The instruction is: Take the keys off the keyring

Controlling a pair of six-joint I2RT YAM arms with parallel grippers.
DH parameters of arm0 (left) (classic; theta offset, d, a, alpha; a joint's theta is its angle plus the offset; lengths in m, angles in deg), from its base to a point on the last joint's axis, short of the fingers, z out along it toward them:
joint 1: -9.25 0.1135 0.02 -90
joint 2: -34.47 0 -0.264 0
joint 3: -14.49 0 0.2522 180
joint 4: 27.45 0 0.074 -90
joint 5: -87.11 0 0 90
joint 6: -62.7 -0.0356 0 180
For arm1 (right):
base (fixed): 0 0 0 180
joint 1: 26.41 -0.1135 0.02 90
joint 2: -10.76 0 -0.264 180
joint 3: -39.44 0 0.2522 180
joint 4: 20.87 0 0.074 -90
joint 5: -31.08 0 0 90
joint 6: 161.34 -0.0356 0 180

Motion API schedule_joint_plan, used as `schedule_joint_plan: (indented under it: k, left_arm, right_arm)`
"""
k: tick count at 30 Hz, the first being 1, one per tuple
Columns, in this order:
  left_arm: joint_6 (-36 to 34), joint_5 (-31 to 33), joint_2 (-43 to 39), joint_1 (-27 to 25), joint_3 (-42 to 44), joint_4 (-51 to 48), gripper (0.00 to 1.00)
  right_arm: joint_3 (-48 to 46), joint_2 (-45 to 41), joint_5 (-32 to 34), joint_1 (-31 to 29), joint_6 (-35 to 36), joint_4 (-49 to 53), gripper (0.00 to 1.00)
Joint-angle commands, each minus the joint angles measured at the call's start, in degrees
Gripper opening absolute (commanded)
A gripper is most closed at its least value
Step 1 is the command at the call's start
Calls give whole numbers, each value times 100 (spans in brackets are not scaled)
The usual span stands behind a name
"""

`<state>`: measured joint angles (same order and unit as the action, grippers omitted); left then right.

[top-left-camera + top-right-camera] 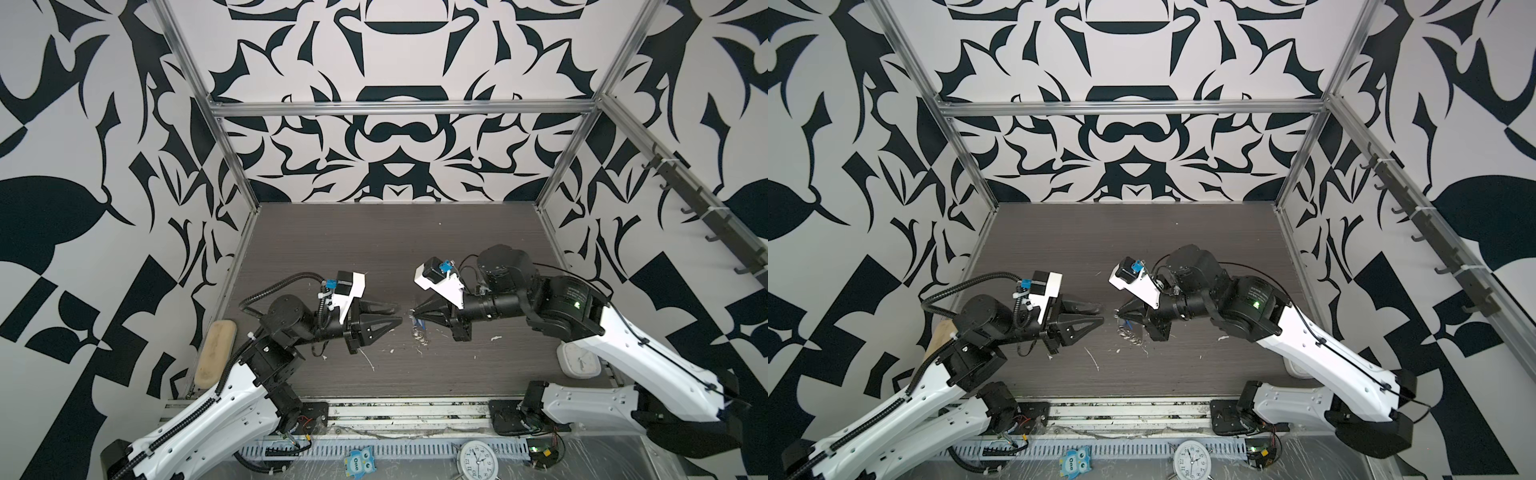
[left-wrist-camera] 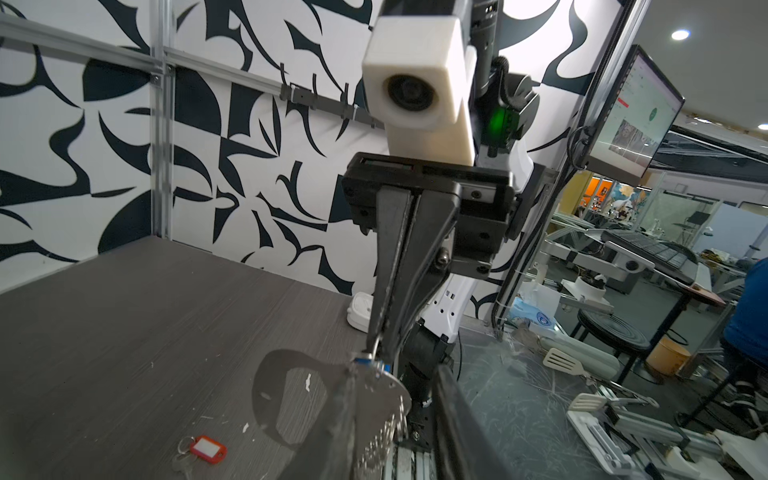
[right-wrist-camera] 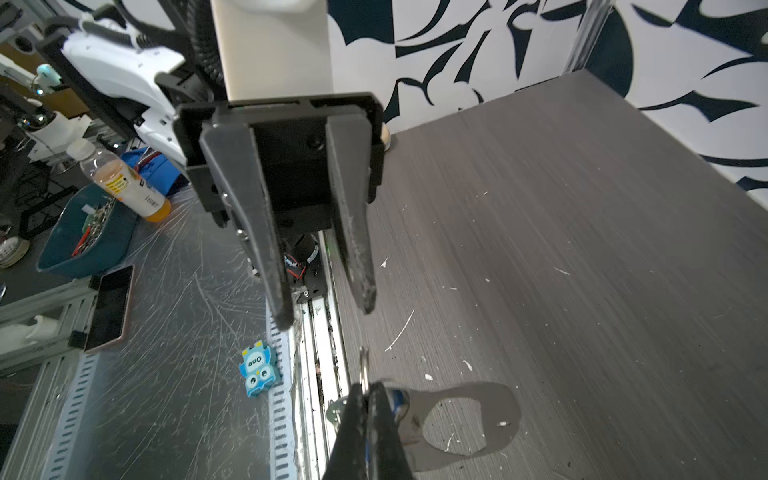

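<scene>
My right gripper (image 3: 365, 409) is shut on the small metal ring (image 3: 363, 365) of the blue key (image 3: 400, 401). The silver D-shaped keyring (image 3: 512, 415) dangles from that ring above the table, seen small in both top views (image 1: 417, 332) (image 1: 1128, 332). The left gripper (image 3: 328, 313) faces it from close by, open, with nothing held. In the left wrist view its fingers (image 2: 457, 432) flank the keyring's ring-lined edge (image 2: 386, 428). The red key (image 2: 208, 449) lies alone on the table, apart from the keyring. In both top views the two grippers (image 1: 398, 314) (image 1: 414, 311) almost meet tip to tip.
A white square clock (image 1: 577, 361) lies at the table's front right, and a beige pad (image 1: 216, 353) leans at the left edge. In front of the table sit a blue owl toy (image 1: 359, 461) and a round clock (image 1: 478, 459). White scraps dot the dark table (image 1: 374, 249).
</scene>
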<state>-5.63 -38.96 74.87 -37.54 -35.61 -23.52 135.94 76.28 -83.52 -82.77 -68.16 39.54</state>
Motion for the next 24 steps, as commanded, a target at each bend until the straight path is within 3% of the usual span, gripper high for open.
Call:
schedule_joint_plan:
  k: [1,8,16,21,24]
  left_arm:
    - [-40,-328,172,-15,-267,-307,33]
    - [-14,-409,400,-15,-390,-381,26]
    - [-14,-455,504,-15,-458,-449,26]
    - [-14,-466,508,-24,-479,-406,20]
    - [-6,-458,514,-24,-486,-355,11]
  right_arm:
    - [421,101,-335,20,303,483,0]
    - [581,222,-335,37,324,526,0]
    - [699,285,-278,79,315,502,0]
    - [773,407,-325,90,315,512,0]
    - [820,481,-335,87,314,506,0]
